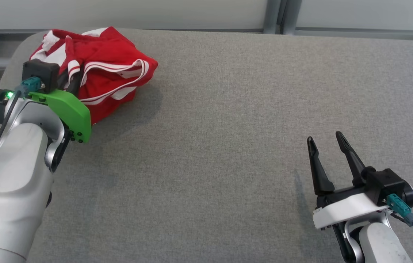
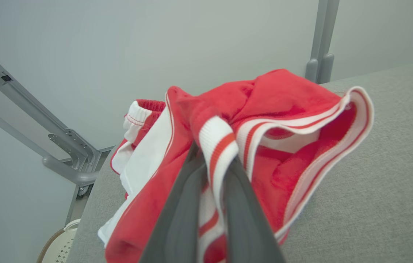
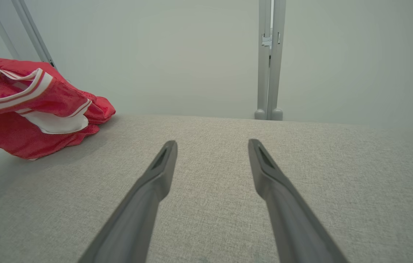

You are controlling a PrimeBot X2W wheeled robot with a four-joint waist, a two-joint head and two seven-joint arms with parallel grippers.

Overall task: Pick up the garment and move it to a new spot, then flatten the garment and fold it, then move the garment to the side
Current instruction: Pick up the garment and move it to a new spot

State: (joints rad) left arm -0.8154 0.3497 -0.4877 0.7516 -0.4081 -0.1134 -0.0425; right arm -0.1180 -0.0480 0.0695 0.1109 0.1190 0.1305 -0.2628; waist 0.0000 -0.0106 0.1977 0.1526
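Head view: red-and-white garment bunched at the 10 o'clock corner of the grey bench; left pincer pinching a striped white-and-red band of the garment; right pincer spread, at 4 o'clock, well apart from the garment.

- My left arm is stretched forward on the far left, green wrist plate on top.
- Left gripper: both fingers are pinched tight on a striped band of the garment.
- Right gripper sits low on my right with its fingers spread wide and pointing forward, holding nothing.
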